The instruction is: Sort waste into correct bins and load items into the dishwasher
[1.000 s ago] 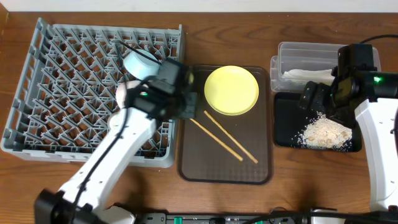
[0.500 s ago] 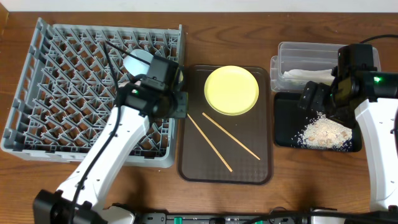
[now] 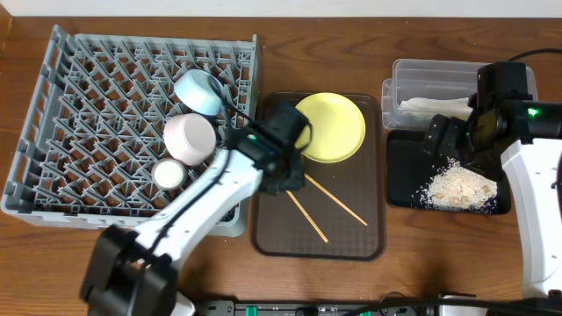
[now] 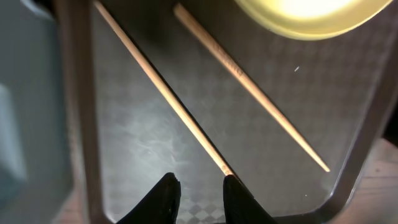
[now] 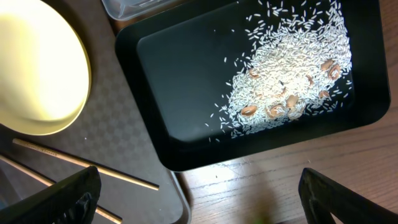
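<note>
Grey pegged rack point(image 3: 88, 96) holds light blue bowl point(image 3: 198, 90), whitish bowl point(image 3: 190, 138), cup point(image 3: 169, 174). Textured brown tray point(image 3: 351, 239): round yellow plate point(image 3: 338, 127), 2 thin wooden chopsticks point(image 3: 335, 201). Shallow black tray point(image 3: 404, 167) has rice grains and brown bits. The left tool point(image 4: 199, 182) is barely parted, empty; the right tool point(image 5: 199, 182) gapes wide.

Brown tray point(image 3: 351, 237) — seemingly textured — wooden table point(image 3: 421, 272)
</note>
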`<move>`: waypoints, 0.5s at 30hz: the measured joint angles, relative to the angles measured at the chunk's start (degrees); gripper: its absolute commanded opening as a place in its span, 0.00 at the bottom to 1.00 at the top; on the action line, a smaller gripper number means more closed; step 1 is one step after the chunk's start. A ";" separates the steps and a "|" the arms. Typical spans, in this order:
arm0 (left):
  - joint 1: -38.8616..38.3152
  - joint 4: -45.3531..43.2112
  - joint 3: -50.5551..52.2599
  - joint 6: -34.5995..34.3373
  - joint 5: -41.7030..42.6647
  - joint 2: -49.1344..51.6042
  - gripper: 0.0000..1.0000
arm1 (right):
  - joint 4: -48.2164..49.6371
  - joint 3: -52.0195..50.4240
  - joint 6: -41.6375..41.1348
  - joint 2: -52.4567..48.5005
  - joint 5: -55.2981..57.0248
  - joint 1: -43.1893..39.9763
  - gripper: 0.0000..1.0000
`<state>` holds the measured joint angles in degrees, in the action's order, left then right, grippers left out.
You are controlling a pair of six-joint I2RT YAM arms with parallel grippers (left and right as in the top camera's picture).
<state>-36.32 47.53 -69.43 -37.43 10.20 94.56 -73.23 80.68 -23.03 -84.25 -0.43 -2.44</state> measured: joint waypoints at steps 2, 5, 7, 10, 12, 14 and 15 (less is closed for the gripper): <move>-1.42 -0.02 0.00 -3.48 -0.02 2.38 0.28 | -0.04 0.00 0.00 0.00 0.00 0.00 0.99; -2.95 0.00 0.04 -8.76 0.00 6.14 0.29 | -0.24 0.00 0.00 0.00 -0.02 0.00 0.99; -3.52 -0.04 0.15 -12.17 -0.02 8.37 0.33 | -0.37 0.00 0.00 0.00 0.00 0.00 0.99; -3.61 -0.79 0.35 -16.15 0.00 11.02 0.38 | -0.46 0.00 0.00 0.00 0.00 0.00 0.99; -3.61 -1.79 0.42 -17.94 -0.02 12.28 0.39 | -0.48 0.00 0.00 0.00 0.00 0.00 0.99; -3.61 -3.10 0.42 -19.04 0.00 13.42 0.39 | -0.48 0.00 0.00 0.00 0.00 0.00 0.99; -3.61 -3.52 0.42 -19.41 0.00 13.77 0.39 | -0.46 0.00 0.00 0.00 -0.02 0.00 0.99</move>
<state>-39.92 44.01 -69.01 -56.84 10.20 108.33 -73.69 80.68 -23.03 -84.25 -0.45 -2.44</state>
